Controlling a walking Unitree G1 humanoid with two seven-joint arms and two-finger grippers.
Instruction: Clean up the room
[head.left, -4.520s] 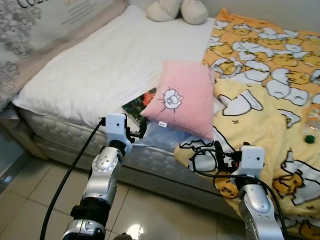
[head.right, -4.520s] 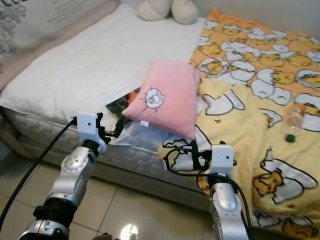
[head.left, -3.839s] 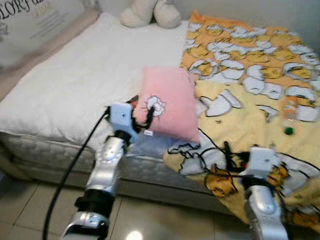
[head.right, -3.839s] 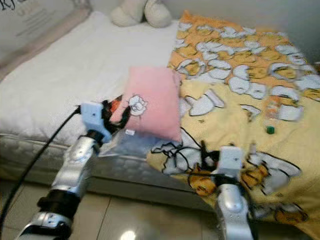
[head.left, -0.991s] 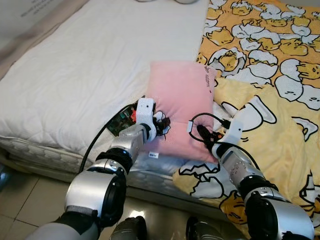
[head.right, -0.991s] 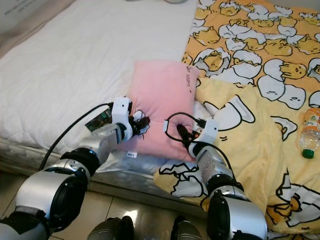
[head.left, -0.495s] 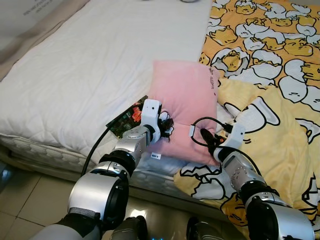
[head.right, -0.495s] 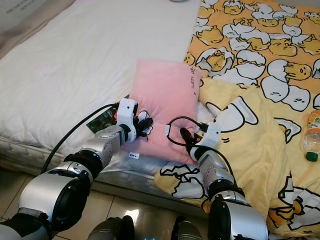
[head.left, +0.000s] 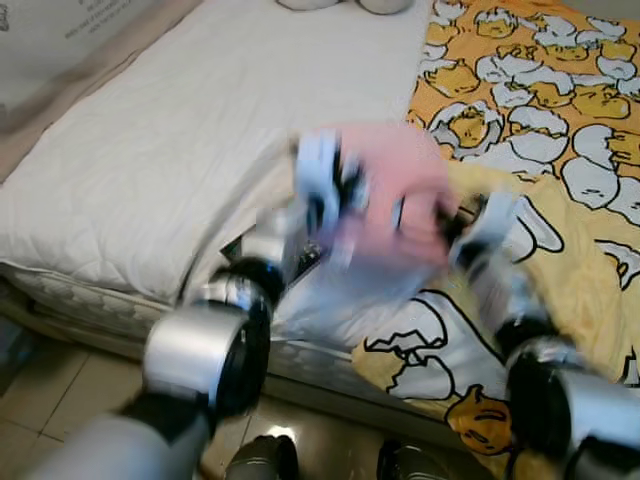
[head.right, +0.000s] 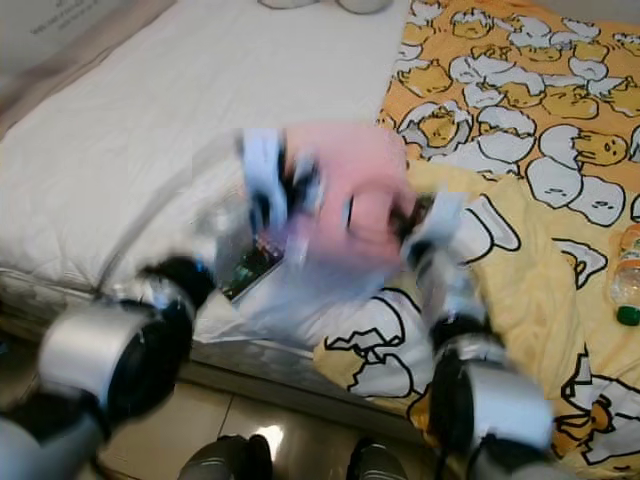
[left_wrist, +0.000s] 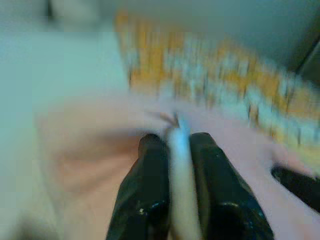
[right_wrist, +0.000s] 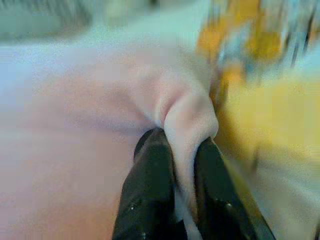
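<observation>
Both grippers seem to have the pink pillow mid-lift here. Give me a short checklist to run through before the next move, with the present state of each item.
1. Left gripper clamped on a fold of the pink pillow: ok.
2. Right gripper pinching pillow fabric: ok.
3. Pillow off the white mattress: cannot tell, head views blurred.
4. Book at the bed edge free of the pillow: cannot tell.
5. Yellow blanket not caught in the right jaws: ok, only pink fabric between them.
6. Bottle away from both arms: ok.
</observation>
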